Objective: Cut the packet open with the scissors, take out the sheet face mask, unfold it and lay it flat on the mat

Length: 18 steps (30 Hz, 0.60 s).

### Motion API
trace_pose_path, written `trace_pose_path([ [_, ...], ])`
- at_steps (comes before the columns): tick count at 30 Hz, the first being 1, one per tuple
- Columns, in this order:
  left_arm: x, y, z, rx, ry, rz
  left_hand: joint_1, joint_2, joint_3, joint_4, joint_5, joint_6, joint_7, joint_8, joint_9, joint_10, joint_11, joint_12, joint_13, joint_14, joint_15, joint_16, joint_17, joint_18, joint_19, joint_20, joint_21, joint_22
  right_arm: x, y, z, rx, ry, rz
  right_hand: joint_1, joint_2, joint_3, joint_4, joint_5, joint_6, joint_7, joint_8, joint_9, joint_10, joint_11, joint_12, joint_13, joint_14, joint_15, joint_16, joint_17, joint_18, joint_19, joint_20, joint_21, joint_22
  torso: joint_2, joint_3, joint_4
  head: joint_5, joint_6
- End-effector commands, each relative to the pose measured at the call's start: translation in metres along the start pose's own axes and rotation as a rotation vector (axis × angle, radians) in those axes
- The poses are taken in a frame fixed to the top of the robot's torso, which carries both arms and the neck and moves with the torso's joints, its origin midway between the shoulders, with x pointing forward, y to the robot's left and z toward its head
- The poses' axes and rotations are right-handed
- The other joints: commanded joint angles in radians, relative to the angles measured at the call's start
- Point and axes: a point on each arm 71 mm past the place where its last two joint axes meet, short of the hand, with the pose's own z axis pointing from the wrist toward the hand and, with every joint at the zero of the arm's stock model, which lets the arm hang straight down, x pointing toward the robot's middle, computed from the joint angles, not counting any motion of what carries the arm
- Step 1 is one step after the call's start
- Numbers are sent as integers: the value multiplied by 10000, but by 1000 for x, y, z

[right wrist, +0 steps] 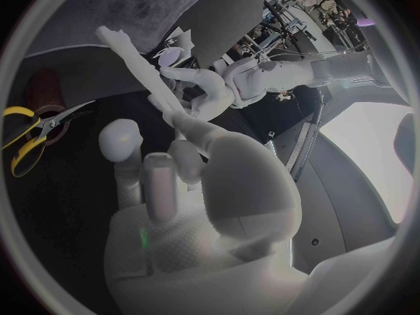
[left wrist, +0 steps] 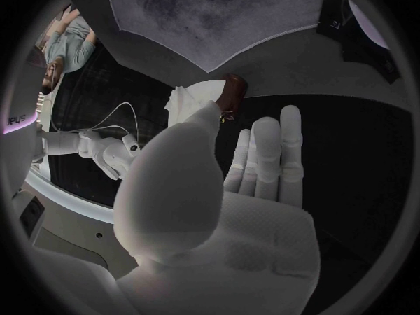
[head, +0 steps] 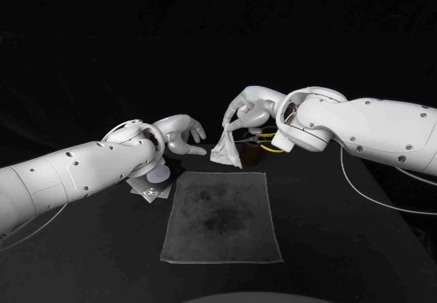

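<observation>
My right hand (head: 244,108) pinches the top of the folded white sheet mask (head: 226,154), which hangs as a narrow strip above the far edge of the grey mat (head: 221,218). In the right wrist view the mask (right wrist: 140,70) runs out from the fingers (right wrist: 188,143). My left hand (head: 182,134) hovers just left of the mask with fingers spread, holding nothing; I cannot tell if it touches the mask. The left wrist view shows the mask (left wrist: 194,99) beyond that hand (left wrist: 254,189). The cut packet (head: 150,188) lies left of the mat. Yellow-handled scissors (head: 264,134) lie behind my right hand.
A brown holder (head: 271,148) stands by the scissors (right wrist: 35,129) at the mat's far right corner. A pale round object (head: 158,175) lies on the packet. Black table surrounds the mat (left wrist: 210,14) on all sides.
</observation>
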Motion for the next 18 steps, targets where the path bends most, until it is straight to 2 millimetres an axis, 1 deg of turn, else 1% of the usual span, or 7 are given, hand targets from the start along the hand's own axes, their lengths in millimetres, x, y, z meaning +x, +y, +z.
trace_pose_path([
  [1, 3, 6, -2, -501, 108, -1516, 278, 94, -930, 73, 22, -156, -84, -71, -95, -398, 150, -290, -61, -273, 129, -196, -147, 192, -56, 131, -282, -174, 0, 0, -1, 139, -142, 180, -58, 23, 71, -9, 9, 51, 3, 36, 7, 84, 11, 33, 11, 585, -51, 36, 531, 75, 34, 1, 39, 16, 5, 6, -1, -19, 3],
  [7, 8, 14, -9, -807, -67, -2341, 554, 163, -984, 78, 28, -196, -9, -58, -142, -632, 229, -474, -62, -324, 205, -238, -217, 202, -29, 196, -434, -281, -1, -3, -3, 488, -365, 241, -63, 22, 74, -8, 8, 52, 2, 37, 6, 86, 10, 32, 10, 584, -51, 33, 527, 76, 34, 1, 37, 15, 6, 7, -8, -36, 0],
  [10, 10, 16, -14, -816, -272, -2739, 918, 375, -550, 51, 24, -28, 120, 62, -136, -556, 210, -387, -20, -329, 192, -210, -247, 215, 33, 202, -482, -320, -1, -5, -3, 653, -442, 275, -66, 20, 75, -8, 8, 53, 1, 38, 6, 90, 10, 38, 16, 583, -51, 31, 521, 74, 38, 0, 45, 19, 2, 1, -9, -43, -6],
  [12, 12, 16, -21, -728, -598, -3192, 1170, 573, -258, -4, 23, 382, 175, 323, -61, -164, 148, -63, 90, -262, 133, -145, -247, 228, 126, 162, -442, -306, -1, -7, -4, 804, -519, 308, -67, 19, 75, -8, 8, 54, 1, 39, 6, 92, 10, 40, 18, 583, -51, 30, 519, 74, 39, 0, 48, 21, -1, 5, -1, -26, -1],
  [14, 16, 15, -31, -533, -1033, -3897, 1589, 767, 134, -93, 30, 1216, -60, 915, 143, 600, -85, 650, 364, -12, -67, 68, -196, 246, 347, 26, -245, -201, 0, -10, -4, 1017, -641, 372, -71, 16, 76, -7, 8, 56, 0, 41, 5, 99, 9, 50, 29, 584, -51, 32, 525, 74, 38, 0, 44, 20, 5, 15, 0, -50, 4],
  [16, 18, 14, -37, -396, -1190, -4359, 1888, 850, 504, -134, 15, 1584, -266, 1243, 270, 955, -306, 1132, 572, 183, -269, 202, -160, 245, 518, -159, -11, -59, 1, -12, -4, 1136, -715, 458, -75, 13, 75, -6, 7, 57, 0, 42, 5, 106, 9, 59, 39, 583, -52, 29, 519, 72, 44, 0, 55, 25, 9, 14, -3, -47, 6],
  [18, 22, 11, -46, -211, -1297, -5042, 2090, 1006, 996, -105, 11, 2039, -510, 1508, 383, 1442, -604, 1582, 777, 901, -530, 566, 927, 250, 758, -388, 311, 134, 3, -16, -4, 1280, -804, 653, -75, 13, 75, -6, 7, 57, 0, 42, 5, 106, 9, 59, 39, 583, -52, 29, 519, 72, 44, 0, 55, 25, 12, 4, 5, -45, -18],
])
